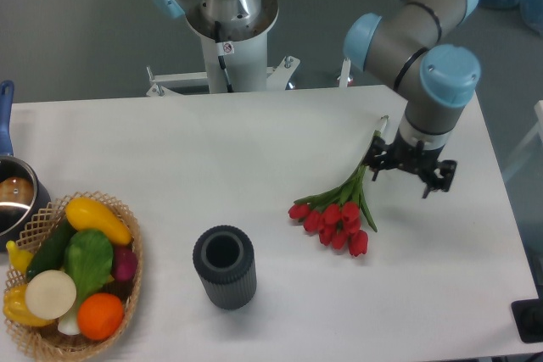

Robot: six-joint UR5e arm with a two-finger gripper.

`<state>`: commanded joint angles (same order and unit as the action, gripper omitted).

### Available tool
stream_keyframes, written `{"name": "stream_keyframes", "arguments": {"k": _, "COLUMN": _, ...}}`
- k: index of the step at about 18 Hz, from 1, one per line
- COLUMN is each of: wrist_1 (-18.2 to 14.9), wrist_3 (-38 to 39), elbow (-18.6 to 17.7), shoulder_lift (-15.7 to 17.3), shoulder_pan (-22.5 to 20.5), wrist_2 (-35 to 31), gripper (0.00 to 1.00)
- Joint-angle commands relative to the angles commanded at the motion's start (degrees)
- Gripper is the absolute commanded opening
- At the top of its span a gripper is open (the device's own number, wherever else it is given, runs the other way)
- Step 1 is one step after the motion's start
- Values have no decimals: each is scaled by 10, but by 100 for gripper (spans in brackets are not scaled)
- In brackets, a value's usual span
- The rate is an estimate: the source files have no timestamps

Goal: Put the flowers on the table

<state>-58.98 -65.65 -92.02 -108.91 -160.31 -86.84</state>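
Observation:
The flowers (336, 216), a bunch of red tulips with green leaves, lie flat on the white table (212, 158) right of centre. Their stems run up and to the right, and the red heads point toward the front. My gripper (410, 170) hangs just right of the stems, near their upper end. It is open, with its dark fingers spread apart and nothing between them. It stands beside the stems rather than around them.
A dark ribbed vase (224, 266) stands upright in front of the flowers, to their left. A wicker basket of vegetables (72, 273) sits at the front left corner, with a pot (13, 197) behind it. The robot base (229, 31) stands beyond the far edge.

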Motion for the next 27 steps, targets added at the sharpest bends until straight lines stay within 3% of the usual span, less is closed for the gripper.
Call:
{"name": "stream_keyframes", "arguments": {"k": 9, "wrist_1": -1, "wrist_3": -15, "elbow": 10, "shoulder_lift": 32, "shoulder_pan": -40, "wrist_2": -15, "gripper": 100}}
{"name": "stream_keyframes", "arguments": {"k": 15, "wrist_1": -8, "wrist_3": -147, "elbow": -7, "shoulder_lift": 76, "shoulder_pan": -87, "wrist_2": -16, "gripper": 100}}
{"name": "stream_keyframes", "arguments": {"k": 19, "wrist_1": -33, "wrist_3": -225, "elbow": -6, "shoulder_lift": 98, "shoulder_pan": -102, "wrist_2": -17, "gripper": 100}}
{"name": "stream_keyframes", "arguments": {"k": 27, "wrist_1": -41, "wrist_3": -242, "elbow": -6, "shoulder_lift": 114, "shoulder_pan": -118, "wrist_2": -10, "gripper": 100}}
